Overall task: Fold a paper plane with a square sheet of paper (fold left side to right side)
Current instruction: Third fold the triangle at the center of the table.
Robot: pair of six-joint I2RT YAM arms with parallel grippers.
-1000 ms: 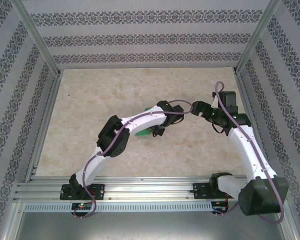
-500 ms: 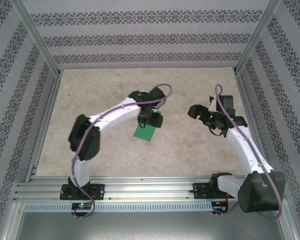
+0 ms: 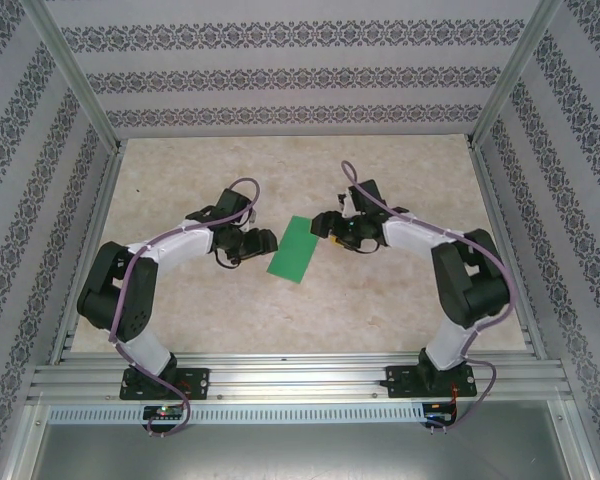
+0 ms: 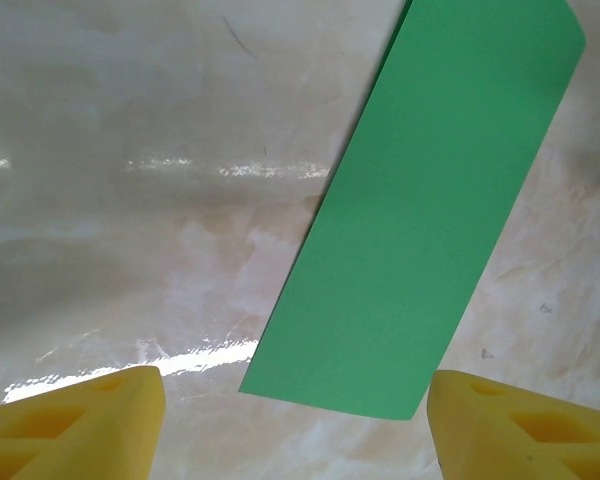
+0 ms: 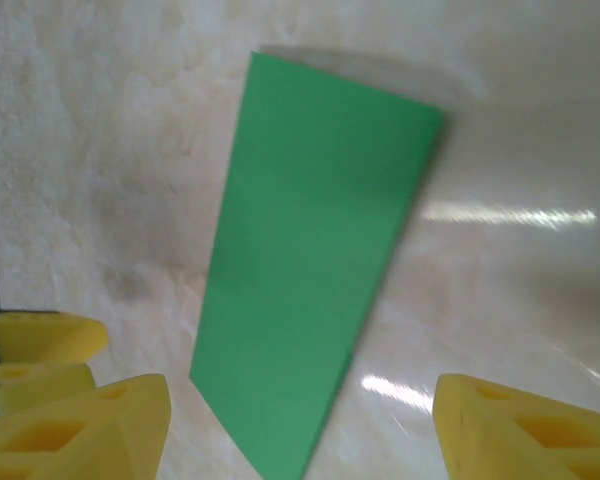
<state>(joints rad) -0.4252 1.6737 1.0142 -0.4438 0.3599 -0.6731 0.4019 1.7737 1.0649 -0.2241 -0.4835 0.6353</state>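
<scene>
Left fingers (image 4: 80, 425) and right fingers (image 5: 525, 425) are both spread wide, gripping nothing. The square sheet of paper (image 3: 292, 249) lies flat on the surface (image 3: 400, 300) between them as a narrow doubled strip, so the left-to-right fold looks done. One pair sits on each side, probably lining up for the next crease.

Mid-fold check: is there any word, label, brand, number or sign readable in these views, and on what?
No readable text anywhere.
green paper: blank on the face that shows.
patterned walls: ornament, no lettering.
small board below the left arm's base: too small to read.
</scene>
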